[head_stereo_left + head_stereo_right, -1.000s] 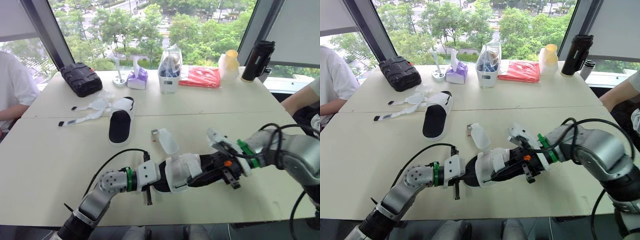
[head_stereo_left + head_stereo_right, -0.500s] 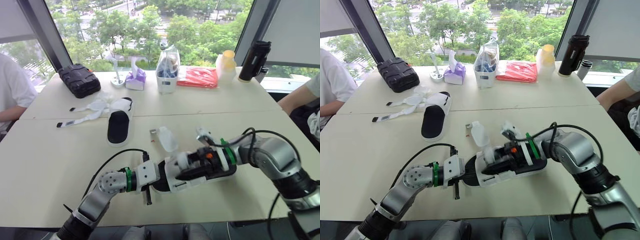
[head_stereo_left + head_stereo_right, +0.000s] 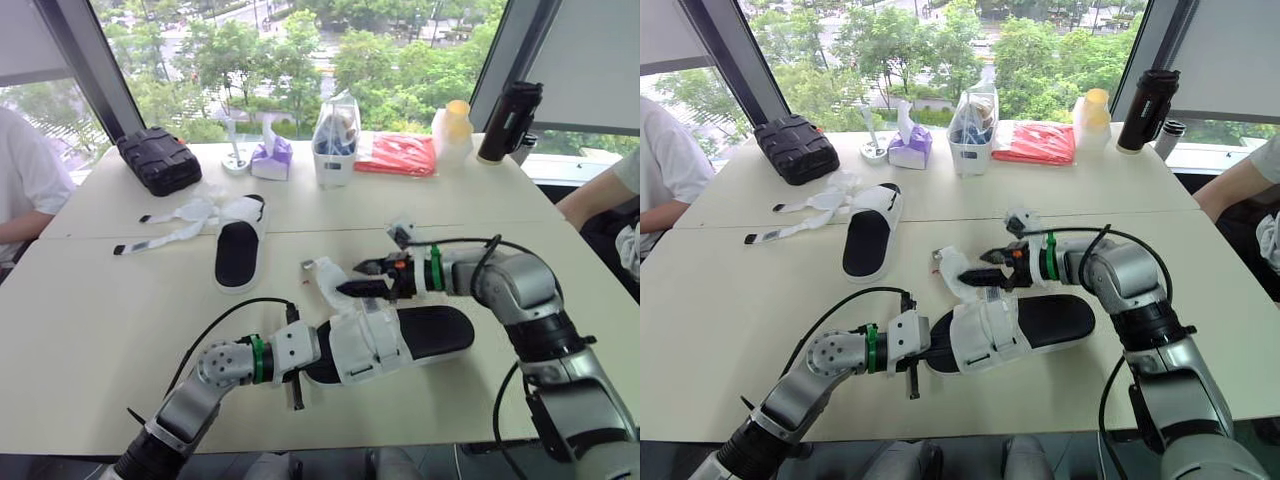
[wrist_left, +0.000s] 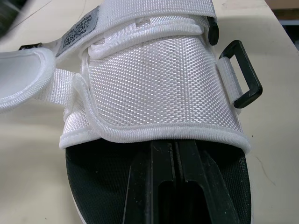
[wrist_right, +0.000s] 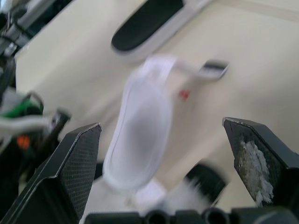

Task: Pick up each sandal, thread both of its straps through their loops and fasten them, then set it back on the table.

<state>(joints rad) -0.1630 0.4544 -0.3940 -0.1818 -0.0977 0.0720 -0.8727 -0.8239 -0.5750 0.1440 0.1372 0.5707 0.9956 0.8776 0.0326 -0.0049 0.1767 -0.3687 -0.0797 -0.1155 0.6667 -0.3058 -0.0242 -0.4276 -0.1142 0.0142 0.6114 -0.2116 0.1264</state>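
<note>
A black-soled sandal [image 3: 432, 330] with white straps [image 3: 365, 345] lies on the table in front of me. My left gripper [image 4: 176, 158] is shut, its fingers pushed in over the insole under the front strap. A black buckle loop [image 4: 243, 74] sticks out at the strap's side. The sandal's loose padded strap [image 3: 325, 280] rises from its far side. My right gripper [image 3: 358, 280] hovers at that strap, fingers [image 5: 79, 158] spread wide to either side of it, holding nothing. The second sandal [image 3: 238, 250] lies further back on the left, straps [image 3: 185, 215] spread out.
Along the table's far side stand a black case [image 3: 160, 158], a tissue box [image 3: 270, 158], a clear bin [image 3: 337, 140], a red packet [image 3: 400, 155], a bottle [image 3: 455, 130] and a black flask [image 3: 505, 120]. People sit at the left [image 3: 25, 180] and right [image 3: 600, 195] edges.
My right gripper drew away from the near sandal's front strap, opened, and moved back and left to the loose strap. The sandal now rests flat on the table. The left gripper stayed put.
</note>
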